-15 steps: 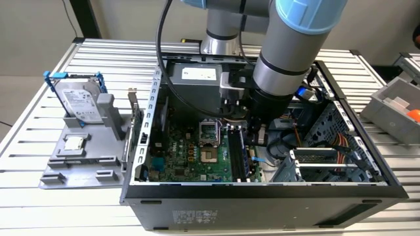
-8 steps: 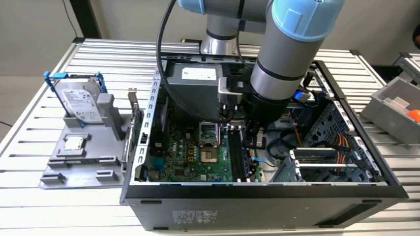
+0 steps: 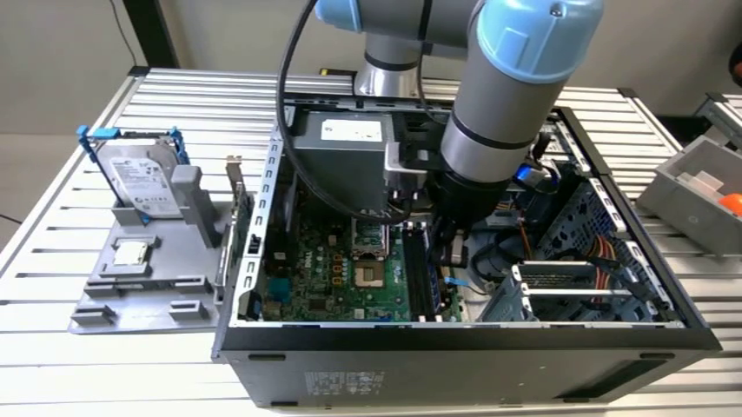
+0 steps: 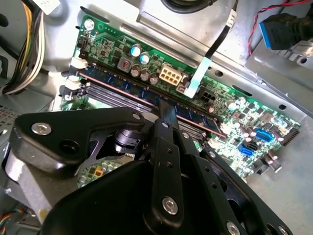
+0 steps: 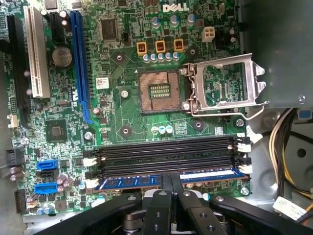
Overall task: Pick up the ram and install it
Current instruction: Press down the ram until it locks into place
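Reaching down into the open computer case (image 3: pixel 464 343), the hand (image 5: pixel 171 183) is closed on the ram (image 5: pixel 132 181), its two narrow fingers (image 5: pixel 164 188) pressed together over the middle of the stick's upper edge. The ram stands on edge in the outermost of the black memory slots (image 5: pixel 166 155) on the motherboard (image 5: pixel 122 117), the slot nearest the board's edge; whether it is fully seated cannot be judged. In the second wrist view the ram (image 4: pixel 117 83) runs as a long blue-labelled strip away from the fingers on both sides, with white latches (image 4: pixel 73 83) at one slot end.

Handling judgement: the ram is light, thin and stiff, but brittle under twisting. Its flat faces carry chips and a smooth label, so it may slip. Hold it at mid-length across the two faces, keeping force in line with the slot.

On the desk (image 3: pixel 69 243), at the exterior view's left, a grey tray (image 3: pixel 151 287) holds the hard drive (image 3: pixel 139 178) and a small processor chip (image 3: pixel 128 253), well apart from the hand.
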Controlling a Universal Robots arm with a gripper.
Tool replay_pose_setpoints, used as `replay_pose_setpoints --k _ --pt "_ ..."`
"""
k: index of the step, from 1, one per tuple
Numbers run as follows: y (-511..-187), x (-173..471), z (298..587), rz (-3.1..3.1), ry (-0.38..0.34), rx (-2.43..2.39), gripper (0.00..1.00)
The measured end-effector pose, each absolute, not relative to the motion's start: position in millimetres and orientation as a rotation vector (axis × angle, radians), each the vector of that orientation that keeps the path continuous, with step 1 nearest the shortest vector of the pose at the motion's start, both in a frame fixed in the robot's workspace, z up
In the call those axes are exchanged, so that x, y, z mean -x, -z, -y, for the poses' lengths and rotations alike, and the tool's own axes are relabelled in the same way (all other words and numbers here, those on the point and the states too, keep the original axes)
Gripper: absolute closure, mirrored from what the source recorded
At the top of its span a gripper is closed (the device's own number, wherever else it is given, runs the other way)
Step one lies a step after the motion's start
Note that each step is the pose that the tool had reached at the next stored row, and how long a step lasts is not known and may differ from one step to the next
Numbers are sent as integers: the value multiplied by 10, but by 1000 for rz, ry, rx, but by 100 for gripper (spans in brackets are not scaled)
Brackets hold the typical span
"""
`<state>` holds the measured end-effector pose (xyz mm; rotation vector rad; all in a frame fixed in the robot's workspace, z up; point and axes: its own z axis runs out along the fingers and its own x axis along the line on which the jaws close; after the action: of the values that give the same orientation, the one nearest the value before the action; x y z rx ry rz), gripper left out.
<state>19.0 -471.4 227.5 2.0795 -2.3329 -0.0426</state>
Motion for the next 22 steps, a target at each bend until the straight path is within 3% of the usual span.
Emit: replay_pose_setpoints --k 22 --pt "-2176 -191 4709 2329 38 -2076 100"
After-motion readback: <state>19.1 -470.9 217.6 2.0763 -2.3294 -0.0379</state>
